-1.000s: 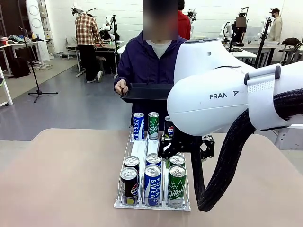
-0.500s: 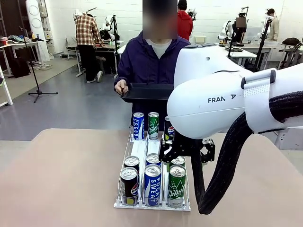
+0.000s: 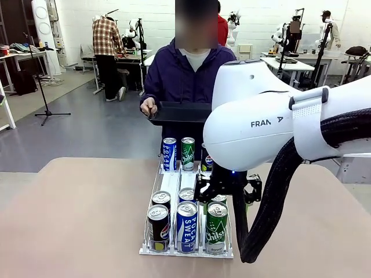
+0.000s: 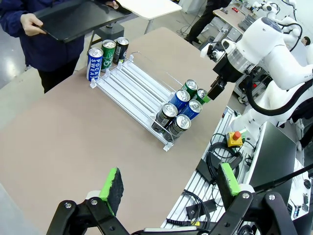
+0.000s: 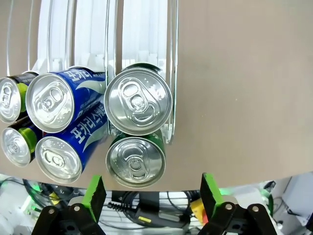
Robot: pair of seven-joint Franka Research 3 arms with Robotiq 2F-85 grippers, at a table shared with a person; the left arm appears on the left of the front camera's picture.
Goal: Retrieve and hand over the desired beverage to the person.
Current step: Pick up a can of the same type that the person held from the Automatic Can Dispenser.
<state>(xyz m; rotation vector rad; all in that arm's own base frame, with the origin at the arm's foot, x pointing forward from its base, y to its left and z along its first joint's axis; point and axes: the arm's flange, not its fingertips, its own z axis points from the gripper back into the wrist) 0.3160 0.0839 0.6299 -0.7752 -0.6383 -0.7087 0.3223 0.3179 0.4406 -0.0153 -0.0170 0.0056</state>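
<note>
- Two green Chilsung cans (image 5: 138, 101) stand upright, one behind the other, at the near end of the right-hand lane of a clear rack (image 3: 170, 184); this looks like the wanted drink.
- Directly above them hovers the right gripper (image 5: 152, 192), pointing straight down along the cans' vertical long axis, jaws spread wide and holding nothing; the cans lie below, in line with the gap between its green pads (image 5: 94, 190).
- Blue Pocari cans (image 5: 54, 100) and black cans (image 5: 10, 100) sit just beside, in the neighbouring lanes.
- Well apart, the left gripper (image 4: 170, 182) is wide open and empty, so the right arm is nearer.
- Across the table (image 3: 75, 220), the person (image 3: 179, 75) holds a black tray (image 3: 179, 113).
</note>
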